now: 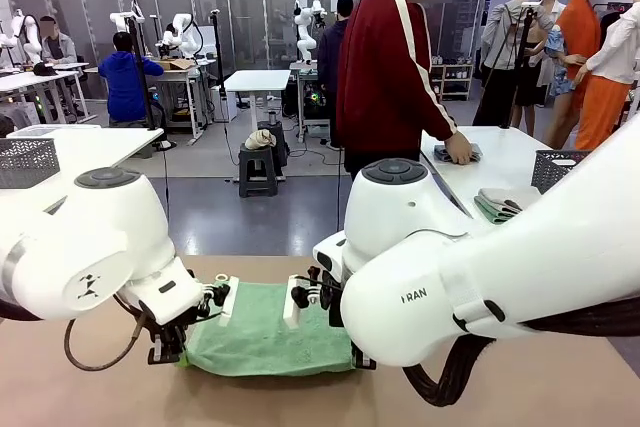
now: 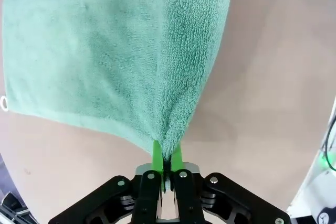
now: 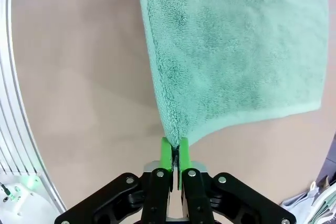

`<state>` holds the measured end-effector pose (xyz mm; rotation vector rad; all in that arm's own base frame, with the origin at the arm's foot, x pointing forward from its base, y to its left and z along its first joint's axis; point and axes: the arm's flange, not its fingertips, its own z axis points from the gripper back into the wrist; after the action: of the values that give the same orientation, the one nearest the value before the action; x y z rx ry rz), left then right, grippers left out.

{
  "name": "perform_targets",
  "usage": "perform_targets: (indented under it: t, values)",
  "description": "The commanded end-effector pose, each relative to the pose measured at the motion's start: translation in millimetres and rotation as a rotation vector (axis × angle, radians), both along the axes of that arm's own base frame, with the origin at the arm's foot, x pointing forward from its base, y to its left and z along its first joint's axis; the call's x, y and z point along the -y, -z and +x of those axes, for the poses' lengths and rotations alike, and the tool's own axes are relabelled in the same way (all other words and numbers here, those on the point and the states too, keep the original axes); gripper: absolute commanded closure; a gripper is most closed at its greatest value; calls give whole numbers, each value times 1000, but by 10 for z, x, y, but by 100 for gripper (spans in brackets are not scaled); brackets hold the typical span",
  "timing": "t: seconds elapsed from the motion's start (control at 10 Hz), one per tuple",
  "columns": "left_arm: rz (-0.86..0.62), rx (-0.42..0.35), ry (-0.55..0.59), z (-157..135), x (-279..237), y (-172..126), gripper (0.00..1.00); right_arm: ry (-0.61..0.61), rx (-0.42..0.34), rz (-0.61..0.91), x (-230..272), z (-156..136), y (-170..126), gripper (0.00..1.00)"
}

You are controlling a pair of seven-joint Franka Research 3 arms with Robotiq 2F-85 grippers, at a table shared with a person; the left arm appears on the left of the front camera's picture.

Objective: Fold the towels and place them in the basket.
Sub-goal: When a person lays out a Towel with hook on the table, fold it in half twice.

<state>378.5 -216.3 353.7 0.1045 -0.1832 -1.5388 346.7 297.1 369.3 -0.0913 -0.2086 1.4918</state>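
Observation:
A green towel (image 1: 265,332) lies spread on the brown table (image 1: 100,387) between my two arms. My left gripper (image 2: 167,153) is shut on the towel's (image 2: 105,61) near left corner, and the terry bunches into a fold between the green pads. My right gripper (image 3: 175,148) is shut on the near right corner of the same towel (image 3: 236,51). Both corners sit a little above the table. The dark mesh basket (image 1: 558,169) stands on the white side table at the far right.
A person in a dark red jacket presses a hand (image 1: 459,150) on a blue-grey towel (image 1: 445,154) on the white side table (image 1: 505,162). Folded grey and green towels (image 1: 505,204) lie there too. A paler grey mesh basket (image 1: 28,162) stands on the far left table.

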Motion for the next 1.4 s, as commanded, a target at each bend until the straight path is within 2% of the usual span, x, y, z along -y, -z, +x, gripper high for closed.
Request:
perform_targets:
  t: [0.0, 0.5, 0.6, 0.9, 1.3]
  values:
    - [7, -12, -26, 8, -20, -51, 100, -7, -8, 1, -1, 4, -27, 100]
    - [0, 0, 0, 0, 0, 0, 100, 0, 0, 0, 0, 0, 0, 100]
    - [-2, -1, 0, 0, 0, -1, 93, -2, 0, 0, -8, -4, -2, 94]
    - [24, -61, 32, 330, 54, -76, 93, 9, -29, -8, -22, 394, -60, 94]
    - [45, -91, 42, 873, 191, -189, 93, 33, -77, -21, -106, 950, 18, 94]
